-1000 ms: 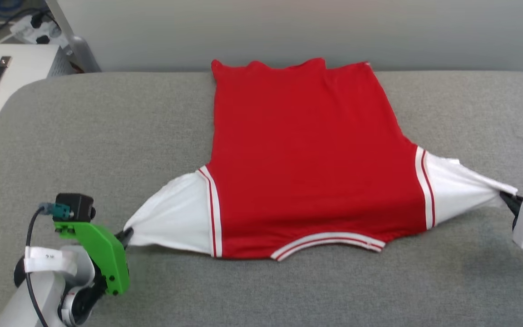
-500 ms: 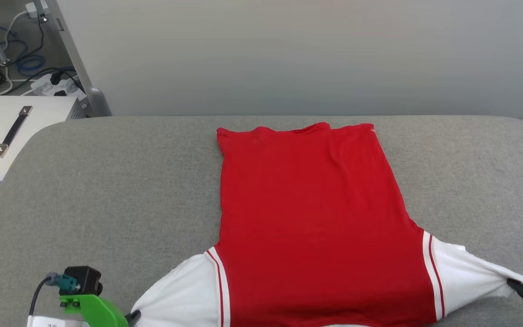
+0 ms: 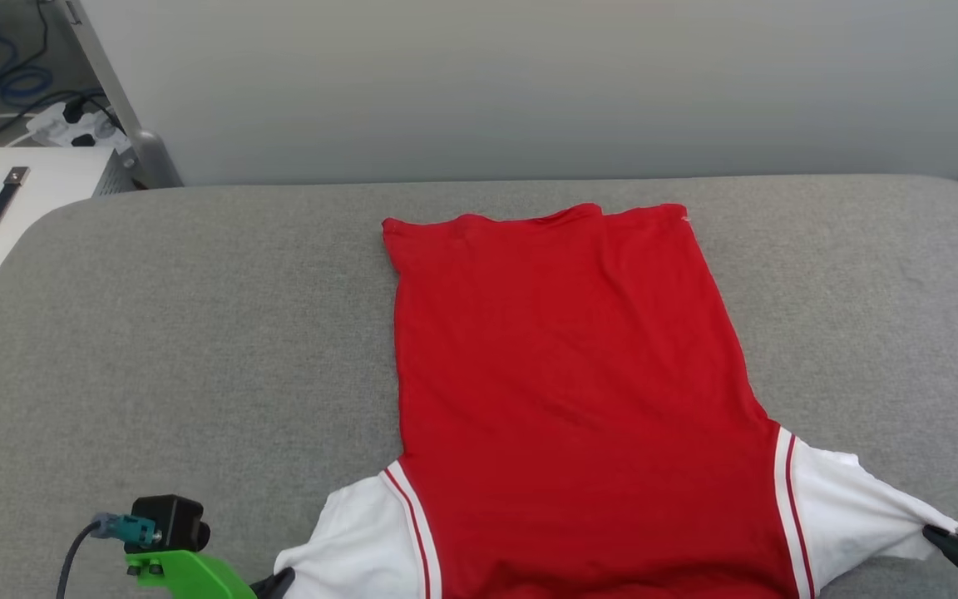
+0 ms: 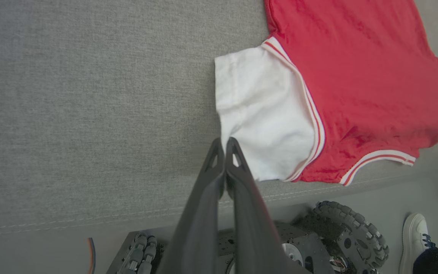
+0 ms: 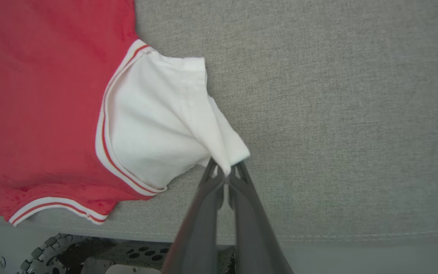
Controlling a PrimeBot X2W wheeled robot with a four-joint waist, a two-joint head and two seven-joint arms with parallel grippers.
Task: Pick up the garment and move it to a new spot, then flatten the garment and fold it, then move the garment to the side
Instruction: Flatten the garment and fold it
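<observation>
A thin, seemingly limp red jersey with white sleeves lies flat at frame centre on a grey padded table, its sleeve tips, probably the best handholds, pinched by the clenched left gripper and right gripper.

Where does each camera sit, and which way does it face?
Head: faces forward and down at the garment on the grey table; left gripper, right gripper at bottom corners.
Left wrist: looks along its shut fingers to one white sleeve; wheeled base below.
Right wrist: looks along its shut fingers pinching the other sleeve.
All share the garment.
</observation>
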